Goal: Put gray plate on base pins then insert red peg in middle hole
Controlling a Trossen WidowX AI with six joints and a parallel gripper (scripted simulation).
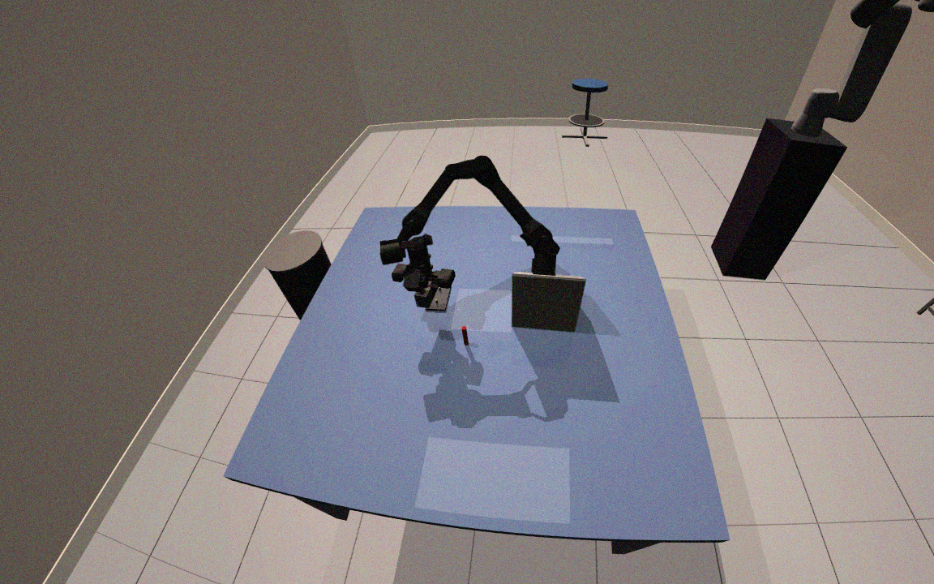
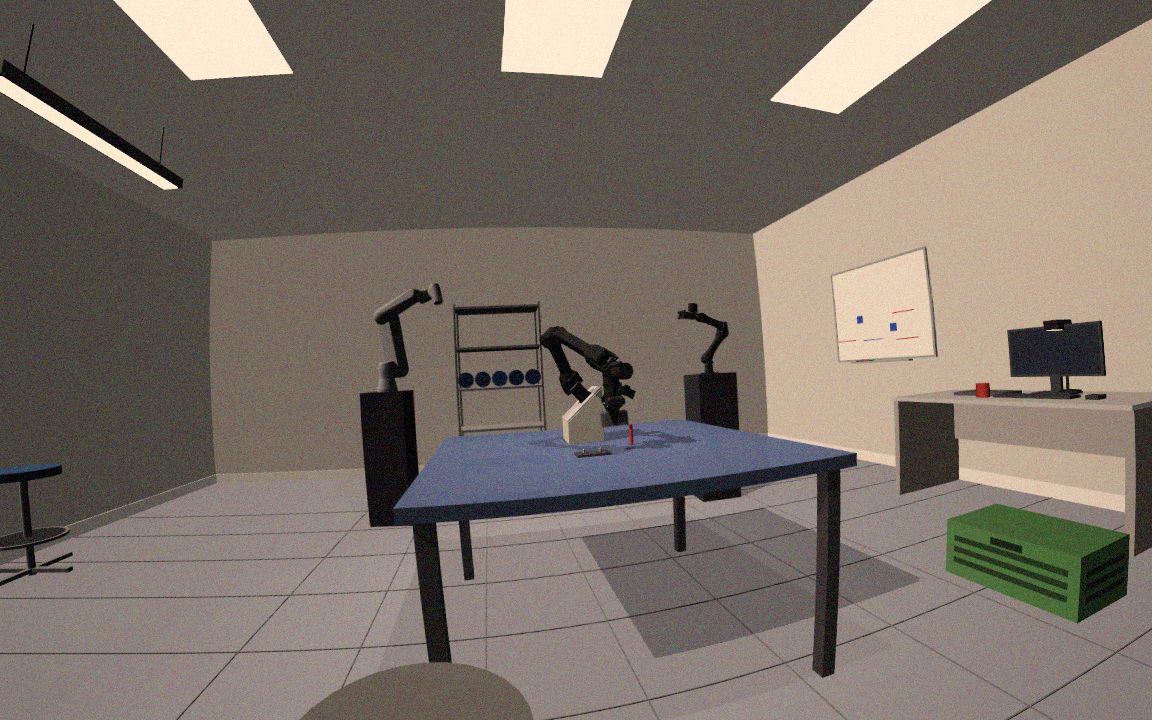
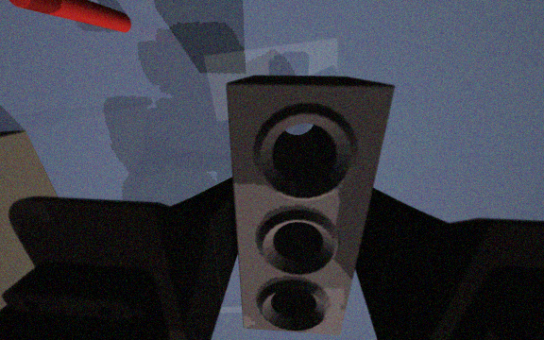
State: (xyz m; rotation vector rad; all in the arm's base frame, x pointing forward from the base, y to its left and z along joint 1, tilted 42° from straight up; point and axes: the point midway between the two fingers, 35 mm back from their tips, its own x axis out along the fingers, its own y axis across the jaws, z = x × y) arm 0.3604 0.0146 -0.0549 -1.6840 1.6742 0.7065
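Gray plate (image 3: 300, 189) is sitting clamped between the gripper (image 1: 435, 289) fingers, held up in the air above the blue table (image 1: 354, 406). Wrist view is showing its three holes in a row, the middle hole (image 3: 297, 241) open and unfilled; dark fingers are pressing on both long edges at the lower half. In the top view the plate (image 1: 439, 296) is showing as a small dark slab at the gripper tip, tilted, not resting on anything.

Red peg (image 1: 464, 334) is standing upright on the table, just in front of the gripper and apart from it; in the wrist view it is poking in at the upper left corner (image 3: 88, 13).

Base (image 2: 592, 452) is lying as a small dark piece on the table in the exterior view, near the peg (image 2: 629, 434); pins too small to tell.

Tan wedge block (image 1: 547, 298) is sitting beside the arm's foot, right of the peg. A dark cylinder (image 1: 297, 268) is standing off the table's left edge.
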